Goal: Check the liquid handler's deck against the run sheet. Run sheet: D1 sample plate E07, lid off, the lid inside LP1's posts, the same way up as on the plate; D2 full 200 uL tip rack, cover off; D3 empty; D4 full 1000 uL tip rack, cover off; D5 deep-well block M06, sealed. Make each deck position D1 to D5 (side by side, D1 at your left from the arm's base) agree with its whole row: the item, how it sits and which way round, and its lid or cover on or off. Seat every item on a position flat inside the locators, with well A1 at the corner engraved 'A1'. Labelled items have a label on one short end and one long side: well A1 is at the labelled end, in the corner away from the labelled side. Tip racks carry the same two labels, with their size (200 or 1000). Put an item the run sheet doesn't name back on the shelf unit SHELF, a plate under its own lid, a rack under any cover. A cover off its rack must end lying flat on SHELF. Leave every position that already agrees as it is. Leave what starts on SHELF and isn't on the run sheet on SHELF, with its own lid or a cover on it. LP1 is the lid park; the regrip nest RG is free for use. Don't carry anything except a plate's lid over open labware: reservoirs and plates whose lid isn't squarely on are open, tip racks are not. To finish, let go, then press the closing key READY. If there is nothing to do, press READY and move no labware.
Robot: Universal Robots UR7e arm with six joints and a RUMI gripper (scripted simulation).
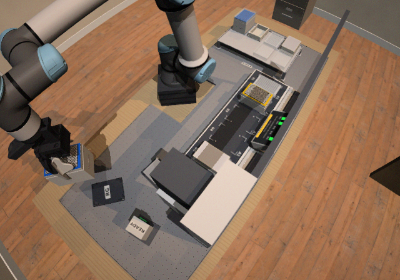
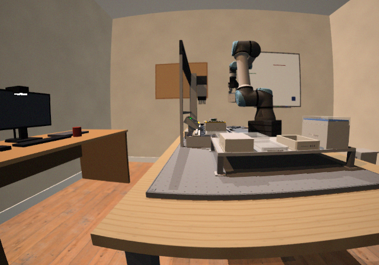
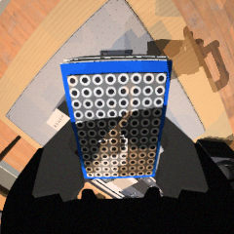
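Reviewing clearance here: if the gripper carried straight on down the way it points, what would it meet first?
The gripper points down, shut on the blue tip rack. Below looks like the grey mat near its edge, beside the RG nest; depth is unclear.

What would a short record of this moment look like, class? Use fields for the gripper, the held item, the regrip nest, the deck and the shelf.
gripper: gripper shut on a tip rack
held item: blue-rimmed tip rack, cover off, carried in the air
regrip nest: RG, nothing on it, beside the held rack in the top view
deck: yellow-rimmed rack seated at the end nearest the shelf
shelf: SHELF holds several items, among them a blue-topped box
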